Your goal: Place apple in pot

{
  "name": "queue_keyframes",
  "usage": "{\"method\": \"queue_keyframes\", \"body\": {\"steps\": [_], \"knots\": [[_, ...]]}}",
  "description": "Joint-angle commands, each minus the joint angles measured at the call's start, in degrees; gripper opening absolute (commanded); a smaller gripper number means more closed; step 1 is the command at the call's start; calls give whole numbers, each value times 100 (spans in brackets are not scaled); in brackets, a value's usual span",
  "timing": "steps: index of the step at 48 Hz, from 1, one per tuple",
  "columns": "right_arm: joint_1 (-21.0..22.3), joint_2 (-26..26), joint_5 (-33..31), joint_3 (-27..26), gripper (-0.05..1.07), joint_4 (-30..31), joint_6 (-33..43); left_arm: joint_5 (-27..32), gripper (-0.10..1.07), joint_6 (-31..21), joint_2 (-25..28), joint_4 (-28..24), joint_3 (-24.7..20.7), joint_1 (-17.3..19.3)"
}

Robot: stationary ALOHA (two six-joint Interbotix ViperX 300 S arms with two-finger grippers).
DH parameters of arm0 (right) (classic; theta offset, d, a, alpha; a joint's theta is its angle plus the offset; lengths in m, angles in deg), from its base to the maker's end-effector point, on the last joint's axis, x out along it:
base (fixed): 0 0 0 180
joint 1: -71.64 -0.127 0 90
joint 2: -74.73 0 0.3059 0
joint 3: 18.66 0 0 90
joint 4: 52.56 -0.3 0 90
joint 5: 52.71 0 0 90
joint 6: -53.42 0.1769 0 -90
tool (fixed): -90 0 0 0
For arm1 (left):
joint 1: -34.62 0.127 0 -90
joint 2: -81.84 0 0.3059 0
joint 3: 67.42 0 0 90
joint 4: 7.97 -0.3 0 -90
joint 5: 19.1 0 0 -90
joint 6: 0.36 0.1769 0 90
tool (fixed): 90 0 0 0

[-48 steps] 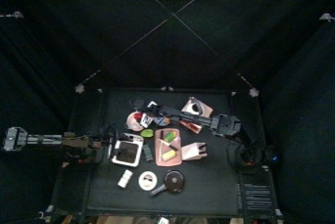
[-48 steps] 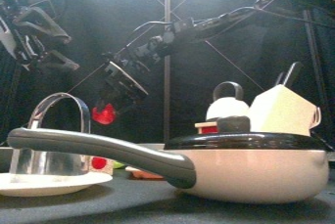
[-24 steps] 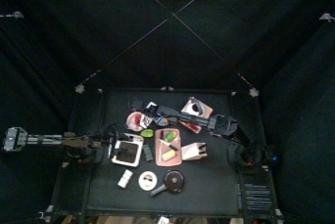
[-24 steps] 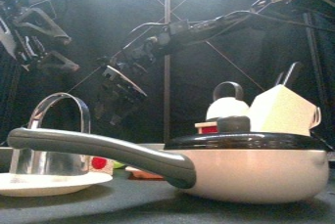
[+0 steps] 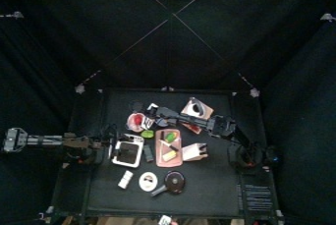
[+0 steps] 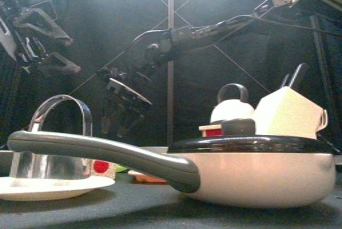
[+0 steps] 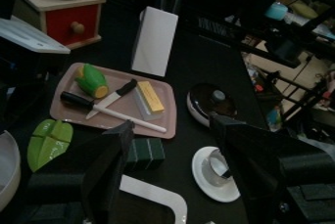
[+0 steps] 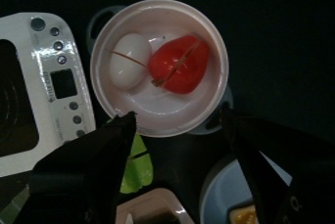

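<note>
The red apple [image 8: 177, 64] lies inside the pale pinkish-white pot [image 8: 210, 27], beside a small white egg-shaped thing [image 8: 127, 62]. My right gripper [image 8: 177, 155] hangs above the pot, open and empty, clear of the apple. In the top view the pot [image 5: 132, 126] stands at the table's back left with red showing in it, and the right gripper [image 5: 155, 113] reaches across to it. In the front view the right gripper [image 6: 123, 91] is raised; the pot is hidden there. My left gripper [image 7: 183, 174] is open and empty and rests at the table's left side [image 5: 94, 143].
A white device with buttons [image 8: 53, 71] and a green leaf [image 8: 135, 174] lie next to the pot. A pinkish tray [image 7: 78, 106] holds a knife and small foods. A white block [image 7: 155, 42], a dark-lidded round pan [image 7: 210, 103] and a metal cup on a saucer stand nearby.
A second ago the right gripper held the apple in the air. It let the apple go, and the open gripper has sunk a little.
</note>
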Motion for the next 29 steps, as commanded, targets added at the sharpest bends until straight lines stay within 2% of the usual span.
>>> {"method": "queue_keyframes", "body": {"steps": [1,12,29], "knots": [[35,-149,9,-176,98,97,141,-26,96,0,9,9,-62,9],[26,-114,-35,-176,98,615,431,-26,96,0,9,9,-62,9],[53,53,-123,-272,98,756,554,-18,96,0,18,9,-62,9]]}}
